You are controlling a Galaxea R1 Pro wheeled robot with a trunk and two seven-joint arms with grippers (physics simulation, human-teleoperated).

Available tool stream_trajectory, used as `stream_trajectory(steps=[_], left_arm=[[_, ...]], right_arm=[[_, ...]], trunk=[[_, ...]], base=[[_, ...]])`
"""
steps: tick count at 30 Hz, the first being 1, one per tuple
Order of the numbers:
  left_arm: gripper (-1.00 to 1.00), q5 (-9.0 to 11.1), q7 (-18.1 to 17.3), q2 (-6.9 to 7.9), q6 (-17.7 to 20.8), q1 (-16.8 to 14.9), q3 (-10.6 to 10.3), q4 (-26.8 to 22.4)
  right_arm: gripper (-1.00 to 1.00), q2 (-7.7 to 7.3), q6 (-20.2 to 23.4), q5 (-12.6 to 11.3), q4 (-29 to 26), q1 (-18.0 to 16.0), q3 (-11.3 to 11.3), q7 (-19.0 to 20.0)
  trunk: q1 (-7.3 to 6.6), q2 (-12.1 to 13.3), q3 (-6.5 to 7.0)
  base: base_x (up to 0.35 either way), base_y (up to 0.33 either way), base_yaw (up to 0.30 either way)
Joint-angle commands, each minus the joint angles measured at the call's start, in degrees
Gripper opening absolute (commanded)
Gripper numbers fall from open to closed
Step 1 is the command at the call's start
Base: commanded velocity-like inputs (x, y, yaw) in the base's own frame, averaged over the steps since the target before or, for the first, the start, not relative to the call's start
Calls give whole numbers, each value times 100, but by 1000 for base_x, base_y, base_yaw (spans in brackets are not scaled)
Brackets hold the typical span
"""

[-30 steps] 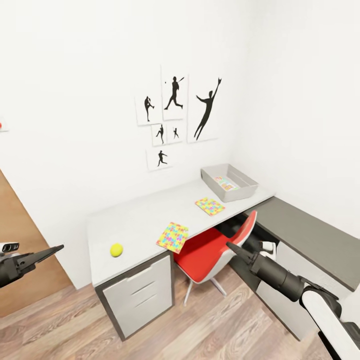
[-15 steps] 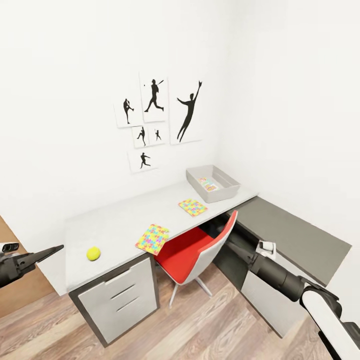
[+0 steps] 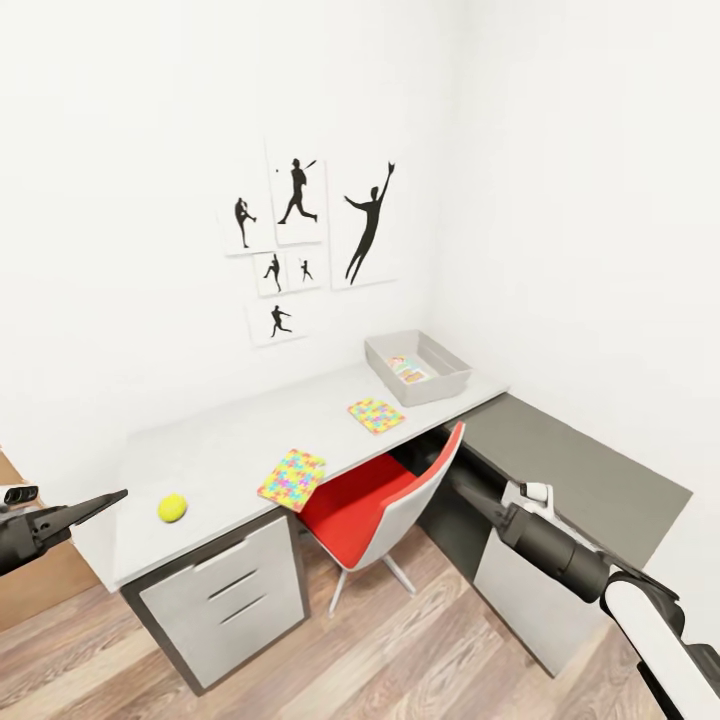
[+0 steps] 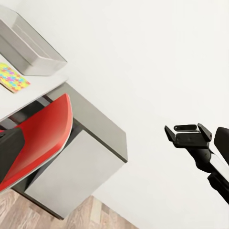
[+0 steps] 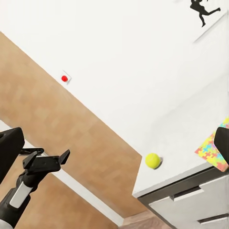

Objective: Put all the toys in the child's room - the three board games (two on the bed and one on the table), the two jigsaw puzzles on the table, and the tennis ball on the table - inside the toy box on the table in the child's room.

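A child's bedroom, probably: table, red chair, athlete silhouette prints, bright jigsaw puzzles.

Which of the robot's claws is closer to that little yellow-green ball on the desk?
The left claw. It hovers just off the desk end beside the tennis ball, while the right claw is beyond the red chair.

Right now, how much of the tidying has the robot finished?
One colourful item, possibly a board game, already lies in the toy box. Neither gripper holds anything. Left on the table: the tennis ball and two jigsaw puzzles, one near the drawers, one near the box.
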Motion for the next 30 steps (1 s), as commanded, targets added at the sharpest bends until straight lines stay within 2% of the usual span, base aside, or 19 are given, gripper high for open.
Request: stream_trajectory(steps=[1, 14, 18, 20, 22, 25, 30], left_arm=[[100, -6, -24, 1, 60, -6, 1, -2], [100, -37, -24, -31, 99, -4, -40, 9], [100, -70, -24, -231, 137, -7, -193, 20], [100, -79, -24, -438, 151, -7, -355, 23], [100, -78, 65, -555, 159, -9, -443, 27], [100, -69, 602, -834, 271, -39, -613, 28], [100, -51, 1376, -1017, 728, -71, -694, 32]], right_arm=[[100, -4, 43, -60, 1, -5, 2, -10], [100, -4, 43, -60, 3, -5, 0, -10], [100, -8, 43, -60, 3, -5, -4, -10], [100, -8, 43, -60, 3, -5, -6, -10], [100, -6, 43, -60, 3, -5, -7, -11], [100, -5, 46, -60, 3, -5, -8, -10], [100, -8, 51, -64, 3, -5, -12, -10]], trunk=[[4, -12, -13], [4, -12, -13], [4, -12, -13], [4, -12, -13], [4, -12, -13], [4, -12, -13], [4, -12, -13]], base=[[87, -220, 0], [124, -215, 0], [30, -40, 0], [9, -13, 0], [5, -7, 0], [2, -3, 0], [0, -1, 0]])
